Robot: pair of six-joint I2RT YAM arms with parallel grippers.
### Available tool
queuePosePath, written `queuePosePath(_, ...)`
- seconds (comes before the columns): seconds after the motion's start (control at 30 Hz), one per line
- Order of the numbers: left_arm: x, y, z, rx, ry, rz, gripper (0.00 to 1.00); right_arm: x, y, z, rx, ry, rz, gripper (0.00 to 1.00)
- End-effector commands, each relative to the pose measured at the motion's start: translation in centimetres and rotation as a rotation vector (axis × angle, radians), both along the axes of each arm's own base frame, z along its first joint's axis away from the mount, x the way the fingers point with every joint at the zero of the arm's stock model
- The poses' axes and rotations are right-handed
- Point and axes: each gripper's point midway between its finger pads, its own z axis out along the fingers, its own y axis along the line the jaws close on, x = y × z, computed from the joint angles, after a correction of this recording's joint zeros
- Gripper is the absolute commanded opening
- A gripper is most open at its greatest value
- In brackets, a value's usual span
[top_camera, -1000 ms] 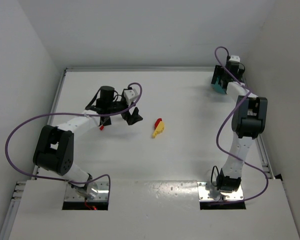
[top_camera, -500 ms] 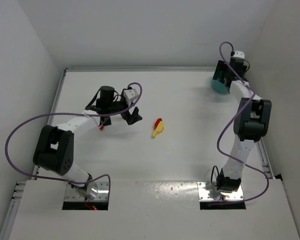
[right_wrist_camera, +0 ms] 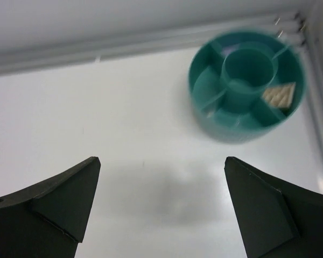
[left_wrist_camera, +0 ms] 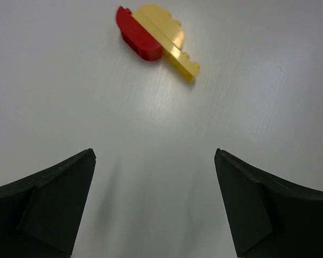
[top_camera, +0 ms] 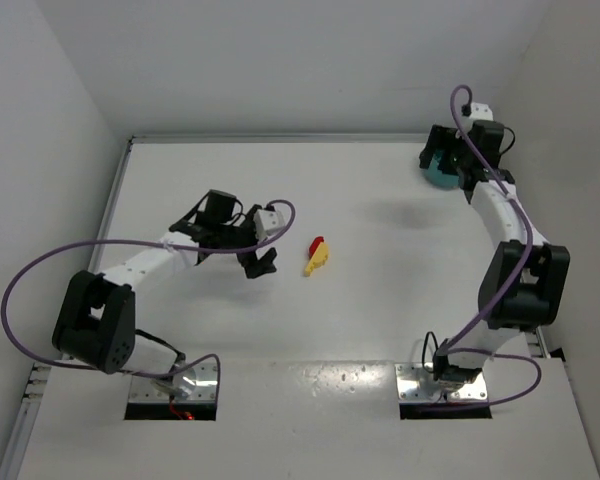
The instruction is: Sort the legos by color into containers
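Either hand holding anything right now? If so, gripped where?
Nothing is held. The left hand is open, with the red lego and yellow lego lying ahead of it, untouched. The right hand is open, short of the teal bowl.

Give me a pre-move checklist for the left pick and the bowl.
1. Left jaws open, empty: ok.
2. Red lego and yellow lego ahead, in line with the left jaws: ok.
3. Those two legos apart: not ok, they touch.
4. Right jaws open, empty: ok.
5. Teal bowl upright, in right wrist view: ok.
6. Colours per compartment: cannot tell, blurred.
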Motion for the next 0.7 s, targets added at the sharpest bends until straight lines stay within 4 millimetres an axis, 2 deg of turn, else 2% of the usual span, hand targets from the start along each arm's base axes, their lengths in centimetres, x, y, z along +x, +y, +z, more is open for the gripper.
queuePosePath(0.0,-3.6,-0.5,-1.6,0.078,0.019,-0.080,0.98,-3.4,3.4,-1.6,0.060,0.057,0.120,1.00)
queuePosePath(0.03,-2.8,-0.9,-1.4,0.087,-0.011,-0.045,0.97,-3.9,3.5,-1.8,0.069,0.064,0.116,1.00)
queuePosePath(0.07,-3.2,-1.1,-2.0,0.085,0.003,-0.028,0.95,-4.7,3.4,-2.8,0.075,0.081,0.100,1.00)
queuePosePath(0.1,-3.3,-1.8,-1.7,0.069,-0.004,-0.016,0.93,-5.2,3.1,-2.2,0.061,0.060,0.082,1.00)
queuePosePath(0.13,-2.4,-2.3,-1.1,0.039,-0.009,0.048,0.91,-6.0,3.2,-2.9,0.064,0.076,0.081,1.00)
queuePosePath(0.17,-2.7,-2.6,-1.3,0.036,0.005,0.064,0.90,-6.4,3.0,-2.9,0.067,0.076,0.066,1.00)
queuePosePath(0.2,-3.3,-3.2,-1.8,0.044,0.026,0.055,0.84,-6.8,3.1,-2.9,0.066,0.074,0.066,1.00)
queuePosePath(0.23,-3.1,-3.8,-2.0,0.038,0.050,0.081,0.80,-7.2,3.2,-2.2,0.073,0.058,0.062,1.00)
queuePosePath(0.27,-3.0,-3.9,-2.5,0.056,0.055,0.111,0.75,-7.7,3.2,-2.6,0.075,0.065,0.062,1.00)
queuePosePath(0.3,-3.1,-4.8,-2.5,0.052,0.055,0.103,0.74,-8.0,3.3,-2.5,0.084,0.064,0.057,1.00)
queuePosePath(0.33,-3.4,-5.0,-3.0,0.054,0.086,0.120,0.74,-8.2,3.4,-2.5,0.084,0.062,0.057,1.00)
queuePosePath(0.4,-2.8,-5.4,-3.7,0.059,0.088,0.162,0.71,-8.8,3.5,-2.2,0.100,0.053,0.049,1.00)
queuePosePath(0.47,-2.5,-6.0,-3.8,0.053,0.101,0.223,0.71,-9.4,3.6,-3.1,0.113,0.072,0.043,1.00)
queuePosePath(0.5,-1.3,-6.2,-3.9,0.061,0.083,0.278,0.70,-9.4,3.6,-3.1,0.113,0.072,0.043,1.00)
queuePosePath(0.67,-1.0,-8.1,-5.3,0.062,0.172,0.380,0.69,-9.6,3.0,-3.5,0.118,0.080,0.017,1.00)
